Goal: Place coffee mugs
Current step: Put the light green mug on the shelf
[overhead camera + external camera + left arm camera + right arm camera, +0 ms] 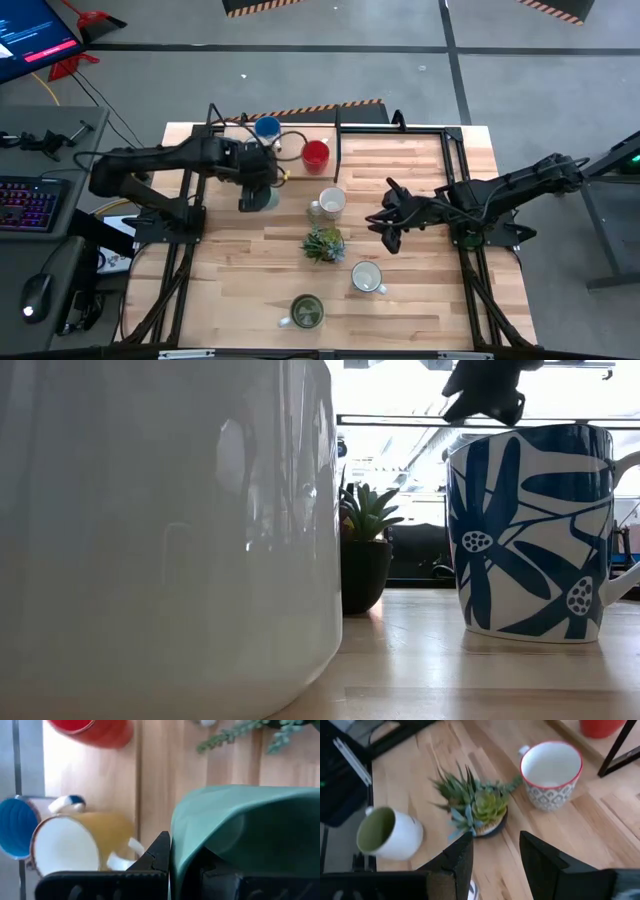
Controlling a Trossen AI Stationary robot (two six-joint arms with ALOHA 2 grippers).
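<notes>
Upper left of the overhead frame, my left gripper [256, 192] is clamped on the teal mug [258, 196]; right gripper [386, 228] waits part-open, empty, nearer the white mug [331, 201].

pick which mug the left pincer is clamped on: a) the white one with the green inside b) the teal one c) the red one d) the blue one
b: in the left wrist view the left pincer is shut on the rim of the teal mug, while the red mug and the blue mug stand apart from it on the wooden shelf.
</notes>
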